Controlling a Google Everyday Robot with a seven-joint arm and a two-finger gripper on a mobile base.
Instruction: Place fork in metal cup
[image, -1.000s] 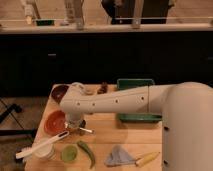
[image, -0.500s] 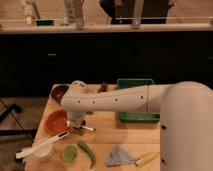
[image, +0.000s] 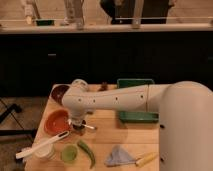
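Observation:
My gripper (image: 79, 125) points down at the table just right of the orange bowl (image: 55, 122), at the end of the white arm that reaches in from the right. It is shut. The fork (image: 90, 127) is a slim silver piece that sticks out to the right from between the gripper's tips, low over the wood. The arm's thick wrist covers most of the gripper and the spot beneath it. I cannot make out the metal cup; it is hidden.
A dark red bowl (image: 59, 92) stands behind the orange one. A white utensil (image: 42, 145) lies over a white cup (image: 46, 153). Along the front lie a small green cup (image: 70, 152), a green pepper (image: 87, 152), a grey cloth (image: 120, 156) and a yellow-handled knife (image: 146, 159). A green tray (image: 135, 116) sits behind the arm.

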